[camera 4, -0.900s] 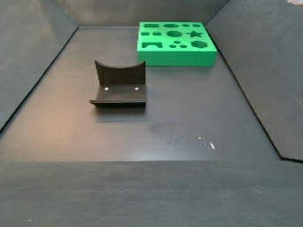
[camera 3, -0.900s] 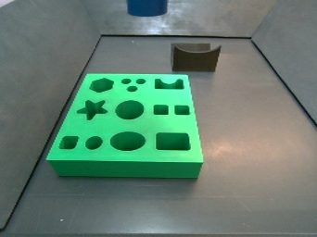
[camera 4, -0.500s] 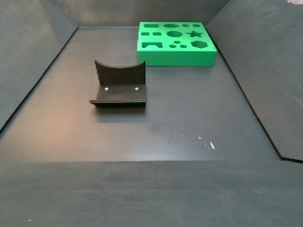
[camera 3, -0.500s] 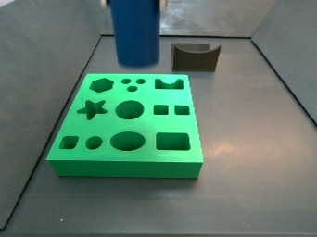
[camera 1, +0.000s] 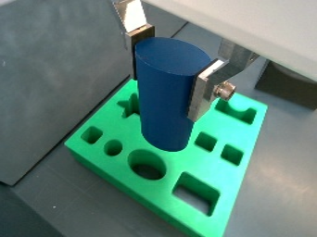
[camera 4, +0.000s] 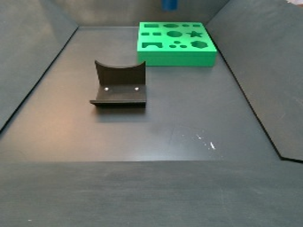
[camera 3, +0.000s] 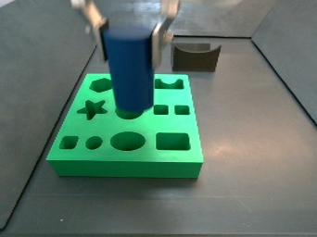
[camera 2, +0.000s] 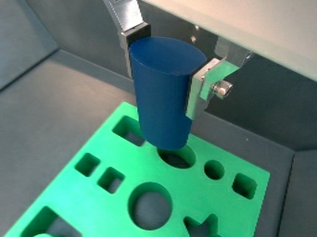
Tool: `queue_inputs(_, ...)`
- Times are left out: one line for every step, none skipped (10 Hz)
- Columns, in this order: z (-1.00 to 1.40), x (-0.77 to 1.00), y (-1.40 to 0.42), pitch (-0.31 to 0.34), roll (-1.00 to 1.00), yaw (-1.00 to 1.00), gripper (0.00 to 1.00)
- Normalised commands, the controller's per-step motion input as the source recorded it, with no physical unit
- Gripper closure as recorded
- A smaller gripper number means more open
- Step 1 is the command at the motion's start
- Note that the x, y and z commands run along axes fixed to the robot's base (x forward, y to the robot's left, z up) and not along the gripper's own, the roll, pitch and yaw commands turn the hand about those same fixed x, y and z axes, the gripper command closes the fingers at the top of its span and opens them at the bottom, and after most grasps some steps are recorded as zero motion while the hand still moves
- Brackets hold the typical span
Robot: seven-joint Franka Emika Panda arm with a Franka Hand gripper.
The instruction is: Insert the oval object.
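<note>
My gripper [camera 3: 128, 23] hangs upper left in a side view, its silver fingers [camera 1: 206, 88] clamped on the one oval object [camera 3: 128, 72], held upright over the single green block [camera 3: 74, 159] near its round hole. One dark fixture [camera 3: 196, 56] stands upper right, apart.
</note>
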Motion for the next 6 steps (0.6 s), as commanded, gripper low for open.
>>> queue_inputs(-0.64,-0.03,-0.01,-0.103,-0.12,-0.24,1.0)
queue_inputs(-0.54,-0.01,0.0,-0.044,-0.08,-0.22,1.0)
queue_inputs(-0.62,-0.04,-0.01,-0.077,-0.08,-0.23,1.0)
queue_inputs(-0.52,-0.07,-0.07,-0.094,-0.06,-0.19,1.0)
queue_inputs(-0.18,0.0,-0.08,0.0,-0.04,-0.12,1.0)
queue_inputs(-0.16,0.0,-0.07,0.0,-0.02,-0.15,1.0)
